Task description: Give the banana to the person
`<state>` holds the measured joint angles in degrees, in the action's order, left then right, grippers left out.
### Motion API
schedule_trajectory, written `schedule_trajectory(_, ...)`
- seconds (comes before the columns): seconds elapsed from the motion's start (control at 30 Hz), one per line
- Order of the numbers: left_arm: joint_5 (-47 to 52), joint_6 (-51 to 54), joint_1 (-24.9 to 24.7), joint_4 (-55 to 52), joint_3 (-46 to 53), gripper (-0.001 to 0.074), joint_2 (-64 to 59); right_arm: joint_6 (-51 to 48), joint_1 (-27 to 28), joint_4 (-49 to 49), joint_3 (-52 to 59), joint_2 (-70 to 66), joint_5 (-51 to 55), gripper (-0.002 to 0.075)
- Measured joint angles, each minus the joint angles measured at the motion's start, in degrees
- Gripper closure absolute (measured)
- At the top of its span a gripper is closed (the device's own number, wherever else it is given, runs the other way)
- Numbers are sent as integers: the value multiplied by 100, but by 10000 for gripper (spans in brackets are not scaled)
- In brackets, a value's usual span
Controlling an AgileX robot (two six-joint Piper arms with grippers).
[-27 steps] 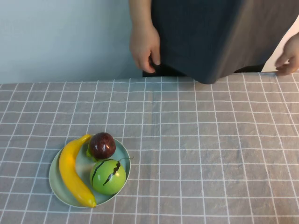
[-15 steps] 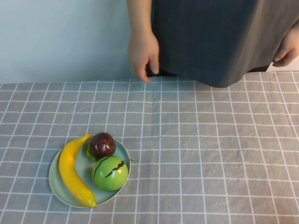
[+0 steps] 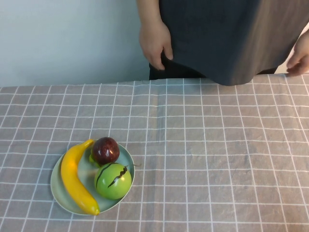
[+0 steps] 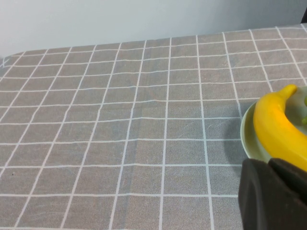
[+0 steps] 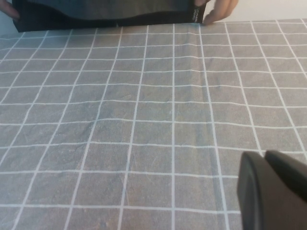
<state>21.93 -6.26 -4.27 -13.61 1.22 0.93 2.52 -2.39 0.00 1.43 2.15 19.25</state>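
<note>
You saw the person (image 3: 227, 38) only from the torso down; the top edge of the high view cut off everything above, and the right edge clipped one hand (image 3: 300, 60). Neither arm appeared in that view. In the left wrist view, the left gripper (image 4: 276, 194) showed only as a dark corner piece, covering one end of the banana (image 4: 278, 127), and the plate (image 4: 249, 139) ran off the right edge. The right gripper (image 5: 273, 191) was likewise a dark, cropped shape in its own view.
</note>
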Motion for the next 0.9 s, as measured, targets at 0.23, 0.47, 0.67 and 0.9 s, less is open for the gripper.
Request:
schedule_trajectory(0.23, -22, 0, 0, 0, 0, 739, 0, 0, 0, 0, 0, 0, 0, 732)
schedule_trajectory(0.47, -350, -211, 0, 587, 22, 739, 0, 0, 0, 0, 0, 0, 0, 732)
schedule_trajectory(0.67, -1141, -1372, 0, 2063, 22, 739, 0, 0, 0, 0, 0, 0, 0, 733)
schedule_trajectory(0.9, -1791, -1510, 0, 2404, 22, 740, 0, 0, 0, 0, 0, 0, 0, 733)
